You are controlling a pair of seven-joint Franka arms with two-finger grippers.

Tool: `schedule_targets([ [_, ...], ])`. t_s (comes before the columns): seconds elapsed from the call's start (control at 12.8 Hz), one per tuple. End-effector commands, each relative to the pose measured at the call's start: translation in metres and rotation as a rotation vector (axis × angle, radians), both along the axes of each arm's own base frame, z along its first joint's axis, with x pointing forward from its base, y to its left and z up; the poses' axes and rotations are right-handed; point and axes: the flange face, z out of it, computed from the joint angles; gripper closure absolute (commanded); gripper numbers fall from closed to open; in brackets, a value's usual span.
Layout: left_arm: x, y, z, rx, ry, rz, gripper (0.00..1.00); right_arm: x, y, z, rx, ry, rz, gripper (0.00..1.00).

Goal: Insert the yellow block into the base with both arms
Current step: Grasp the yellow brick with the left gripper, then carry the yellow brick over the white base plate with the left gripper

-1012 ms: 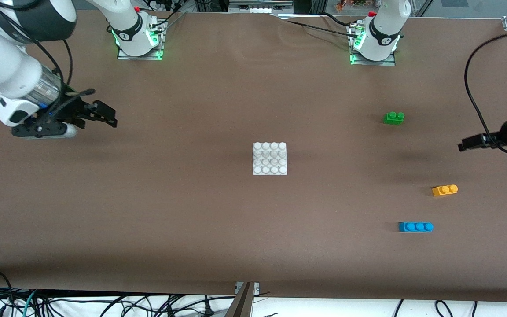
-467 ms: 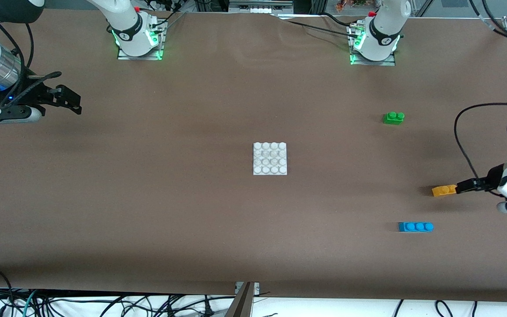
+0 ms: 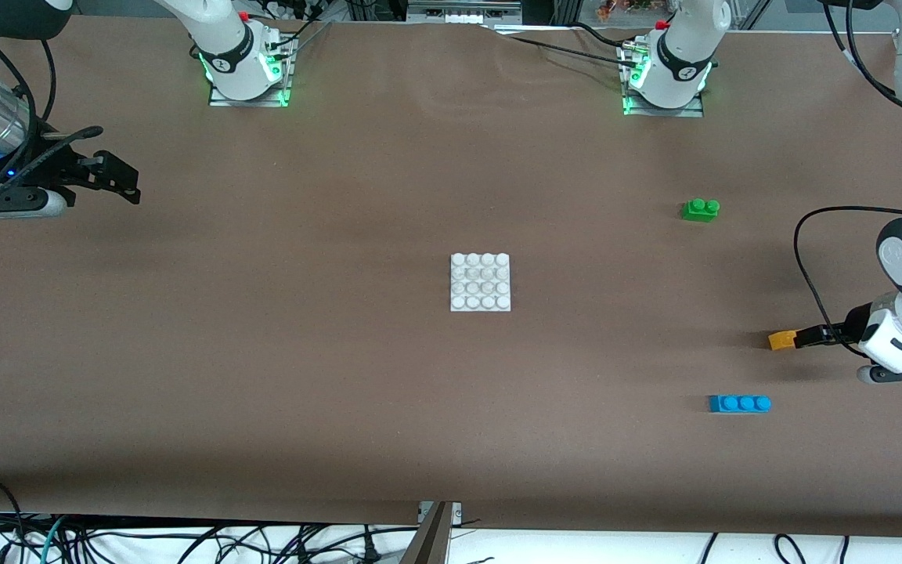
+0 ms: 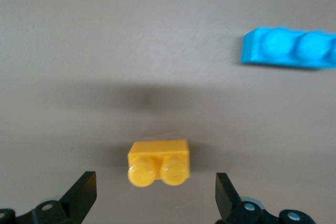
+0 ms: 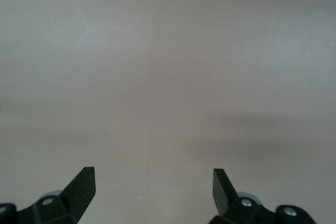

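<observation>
Left gripper (image 3: 799, 339) is coming down over the yellow block (image 3: 781, 340) now, a clear step on from half a second back, when its tips only neared the block's end; a full second ago it hung well above the cloth between the green brick (image 3: 701, 209) and the yellow one. In the left wrist view the fingers (image 4: 84, 192) stand wide apart with the yellow block (image 4: 158, 162) squarely between them, studs up, and nothing is gripped yet. The block itself has not budged: it sits flat on the table (image 3: 341, 392) toward the left arm's end, with the blue brick (image 3: 739, 403) a little nearer the front camera and the base (image 3: 481, 282) well apart from it in the middle of the table. Over at the other end, the right gripper (image 3: 118, 176) has pulled away from the centre and now waits above bare cloth, fingers (image 5: 81, 187) spread and empty, hardly shifted in the last half second. So the approach is still under way and the pick is the step in hand; by my reading the squeeze comes next, then the long carry to the base. One risk: the jaws must close evenly or the small block could skid.
</observation>
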Motion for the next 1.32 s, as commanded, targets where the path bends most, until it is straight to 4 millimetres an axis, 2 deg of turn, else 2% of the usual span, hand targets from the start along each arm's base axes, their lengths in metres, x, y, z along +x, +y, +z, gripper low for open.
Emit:
schedule_targets([
  [0.0,0.003,0.004,-0.009,0.056,0.028,0.018,0.00,0.003,-0.006,0.023,-0.014,-0.001,-0.003,0.01],
  [0.08,0.002,0.004,-0.011,0.049,0.032,0.037,0.00,0.003,-0.006,0.030,-0.013,-0.015,-0.003,0.01],
  [0.31,0.001,0.001,-0.013,0.045,0.037,0.098,0.00,0.004,-0.008,0.027,-0.027,-0.010,-0.007,0.01],
  [0.47,0.000,0.001,-0.037,0.037,0.064,0.103,0.00,0.005,-0.010,0.027,-0.026,-0.010,-0.002,0.01],
  [0.7,0.004,-0.015,-0.042,0.024,0.067,0.089,0.00,0.005,-0.024,0.024,-0.024,-0.003,-0.027,0.01],
  [0.93,0.002,-0.008,-0.045,0.021,0.073,0.075,0.00,0.005,-0.031,0.022,-0.022,0.002,-0.039,0.01],
  [1.09,0.000,-0.005,-0.060,-0.002,0.082,0.094,0.01,0.005,-0.030,0.022,-0.022,0.002,-0.039,0.01],
  [1.25,0.000,-0.004,-0.059,-0.003,0.079,0.084,0.01,0.004,-0.030,0.022,-0.023,0.003,-0.041,0.01],
])
